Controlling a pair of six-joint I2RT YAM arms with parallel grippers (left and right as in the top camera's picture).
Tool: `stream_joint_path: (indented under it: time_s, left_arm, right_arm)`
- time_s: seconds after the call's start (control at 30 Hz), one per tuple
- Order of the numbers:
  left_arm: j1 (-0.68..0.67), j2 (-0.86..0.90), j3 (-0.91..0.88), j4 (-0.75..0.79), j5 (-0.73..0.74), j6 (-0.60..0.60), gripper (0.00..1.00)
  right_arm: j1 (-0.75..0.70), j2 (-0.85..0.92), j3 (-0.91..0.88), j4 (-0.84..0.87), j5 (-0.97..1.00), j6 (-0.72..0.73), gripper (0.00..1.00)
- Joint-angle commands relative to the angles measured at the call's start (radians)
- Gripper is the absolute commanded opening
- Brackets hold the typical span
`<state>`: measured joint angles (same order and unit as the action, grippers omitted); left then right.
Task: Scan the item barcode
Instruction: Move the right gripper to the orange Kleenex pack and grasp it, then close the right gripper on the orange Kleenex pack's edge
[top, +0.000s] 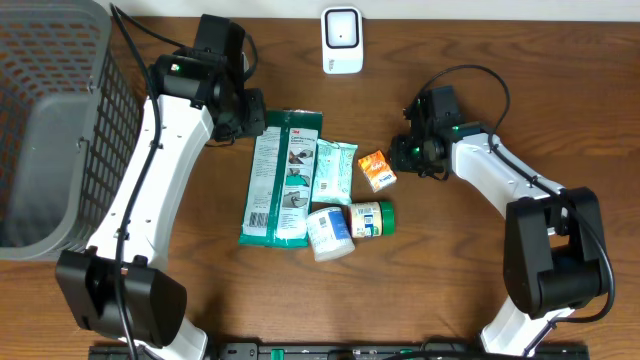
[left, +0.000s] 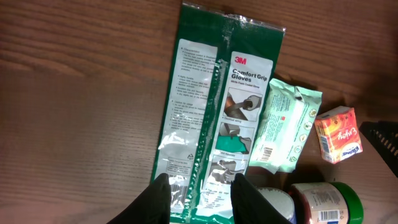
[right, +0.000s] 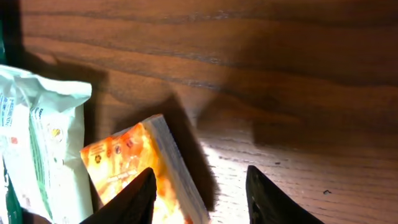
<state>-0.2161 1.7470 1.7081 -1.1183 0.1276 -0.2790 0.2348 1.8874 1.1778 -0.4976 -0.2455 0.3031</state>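
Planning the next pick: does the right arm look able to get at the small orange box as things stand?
Probably yes. The right pincer hangs open right beside the orange box, nothing lying between them; the wipes pack sits on the box's far side.

My work surface is a dark brown wood-grain table (top: 480, 40). A grey mesh basket (top: 50, 120) stands at its left end. Overhead light casts soft shadows on the wood.
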Motion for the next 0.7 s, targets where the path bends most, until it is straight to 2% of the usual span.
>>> stream_joint_path:
  time_s: [0.0, 0.13, 0.23, 0.53, 0.67]
  left_arm:
    - [0.001, 0.006, 0.003, -0.002, -0.012, 0.020, 0.33]
    - [0.001, 0.006, 0.003, -0.002, -0.012, 0.020, 0.32]
    - [0.001, 0.006, 0.003, -0.002, -0.012, 0.020, 0.33]
    - [0.001, 0.006, 0.003, -0.003, -0.012, 0.020, 0.33]
    - [0.001, 0.006, 0.003, -0.003, -0.012, 0.020, 0.33]
  right_arm:
    - [0.010, -0.022, 0.007, -0.011, -0.060, -0.056, 0.42]
    - [0.034, -0.020, 0.003, -0.023, -0.080, -0.146, 0.43]
    - [0.048, -0.020, 0.003, -0.032, -0.077, -0.155, 0.43]
    - [0.049, -0.020, 0.003, -0.084, -0.100, -0.154, 0.30]
    - [0.048, -0.020, 0.003, -0.082, -0.106, -0.154, 0.36]
